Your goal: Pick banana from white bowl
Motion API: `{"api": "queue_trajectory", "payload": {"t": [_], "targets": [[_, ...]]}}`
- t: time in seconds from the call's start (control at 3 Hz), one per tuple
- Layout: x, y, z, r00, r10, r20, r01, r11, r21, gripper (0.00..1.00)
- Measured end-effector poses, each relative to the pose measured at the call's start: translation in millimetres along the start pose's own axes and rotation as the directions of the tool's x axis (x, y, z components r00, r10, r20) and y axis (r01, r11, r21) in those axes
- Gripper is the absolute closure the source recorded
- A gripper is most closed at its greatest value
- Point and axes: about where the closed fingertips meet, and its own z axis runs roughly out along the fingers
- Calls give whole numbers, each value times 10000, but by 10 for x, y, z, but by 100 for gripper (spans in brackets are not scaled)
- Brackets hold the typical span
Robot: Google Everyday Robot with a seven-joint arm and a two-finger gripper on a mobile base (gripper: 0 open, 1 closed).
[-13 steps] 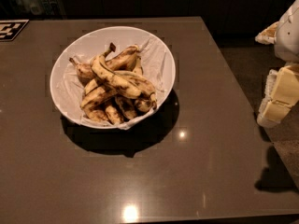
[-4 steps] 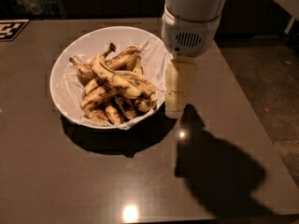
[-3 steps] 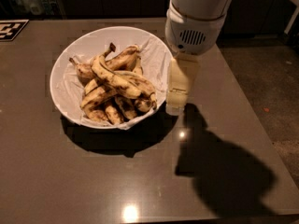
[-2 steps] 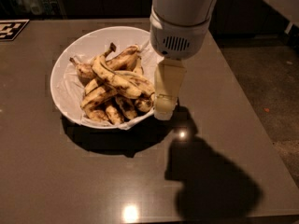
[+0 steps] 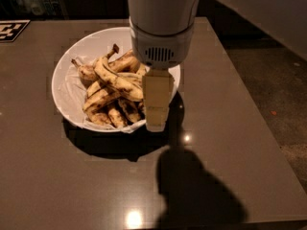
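The white bowl (image 5: 72,75) sits on the dark table at the upper left, lined with crinkled white paper and holding a pile of speckled bananas. The long curved banana (image 5: 115,81) lies on top of the pile, running from upper left to lower right. My gripper (image 5: 156,121) hangs from the white arm above the bowl's right rim, its cream-coloured finger pointing down just right of the pile and covering part of the rim. It holds nothing that shows.
The dark brown table (image 5: 57,176) stretches to the front and right, with its right edge near the floor (image 5: 283,80). A black-and-white marker (image 5: 10,30) lies at the far left corner. The arm's shadow falls on the table in front.
The arm has come in from the right edge of the view and moved left, from beside the bowl to over its right rim.
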Motion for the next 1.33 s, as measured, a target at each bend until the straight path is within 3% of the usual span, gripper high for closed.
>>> {"api": "queue_trajectory", "payload": {"t": [0.33, 0.67, 1.33], "targets": [[-55, 3, -3, 9993, -203, 315, 200, 9998, 69, 0], [-266, 16, 134, 9987, -264, 425, 277, 9991, -311, 0], [-433, -81, 279, 9992, 146, 370, -115, 9965, -823, 0]]}}
